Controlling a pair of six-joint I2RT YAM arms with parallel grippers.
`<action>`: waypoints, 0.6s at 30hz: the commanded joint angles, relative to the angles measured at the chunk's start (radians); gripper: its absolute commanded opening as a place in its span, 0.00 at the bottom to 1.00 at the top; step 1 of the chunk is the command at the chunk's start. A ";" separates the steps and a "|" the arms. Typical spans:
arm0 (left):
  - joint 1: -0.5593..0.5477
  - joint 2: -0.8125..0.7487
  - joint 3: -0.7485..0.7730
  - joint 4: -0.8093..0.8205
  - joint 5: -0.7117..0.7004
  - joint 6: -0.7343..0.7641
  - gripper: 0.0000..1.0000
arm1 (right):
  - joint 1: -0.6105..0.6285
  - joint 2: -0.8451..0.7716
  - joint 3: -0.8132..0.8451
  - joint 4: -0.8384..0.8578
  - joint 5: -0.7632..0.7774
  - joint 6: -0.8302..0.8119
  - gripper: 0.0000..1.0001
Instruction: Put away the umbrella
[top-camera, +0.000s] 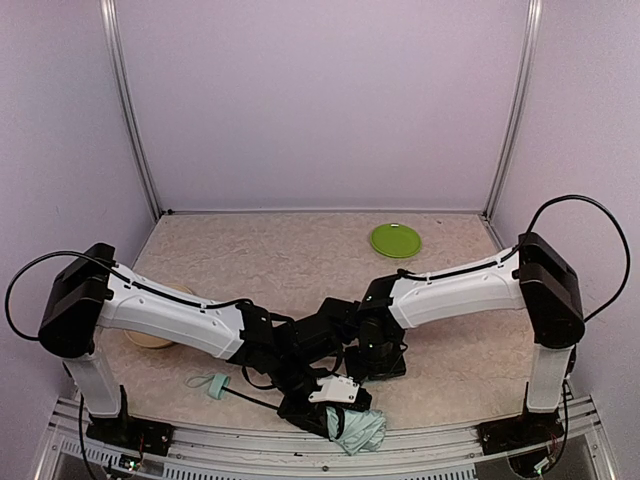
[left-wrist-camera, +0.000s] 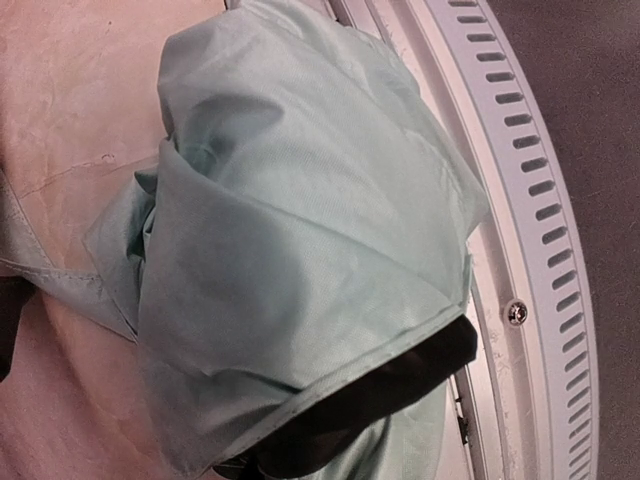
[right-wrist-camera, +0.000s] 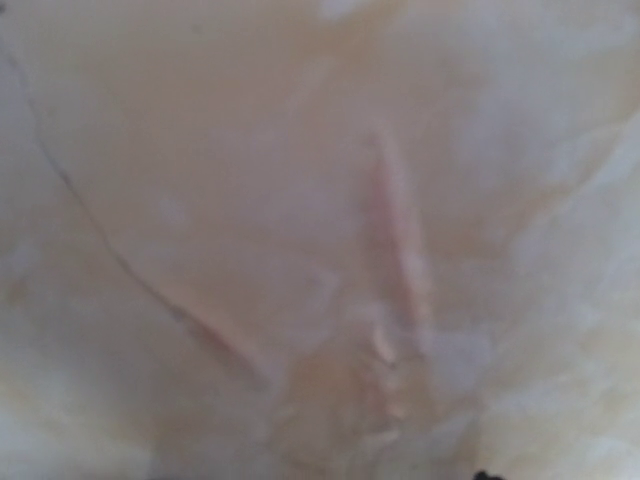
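The umbrella's bunched mint-green canopy lies at the table's front edge. Its thin black shaft runs left to the small mint handle. My left gripper sits right on the canopy. In the left wrist view the mint fabric and its black lining take up the middle of the frame and cover the fingers, with the cloth gathered at the jaws as if gripped. My right gripper points down just behind the canopy, very close to the tabletop. Its fingers do not show.
A green plate lies at the back right. A tan round dish sits partly under the left arm. The white slotted rail runs along the front edge beside the canopy. Both forearms cross the middle of the table.
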 joint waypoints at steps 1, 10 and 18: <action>0.002 0.042 -0.028 -0.028 -0.026 0.015 0.00 | 0.068 0.003 -0.011 0.004 -0.045 -0.006 0.64; 0.006 0.048 -0.025 -0.035 -0.024 0.020 0.00 | 0.072 -0.017 -0.055 0.078 -0.087 -0.026 0.45; 0.005 0.044 -0.029 -0.035 -0.026 0.017 0.00 | 0.051 -0.091 -0.131 0.225 -0.075 -0.061 0.00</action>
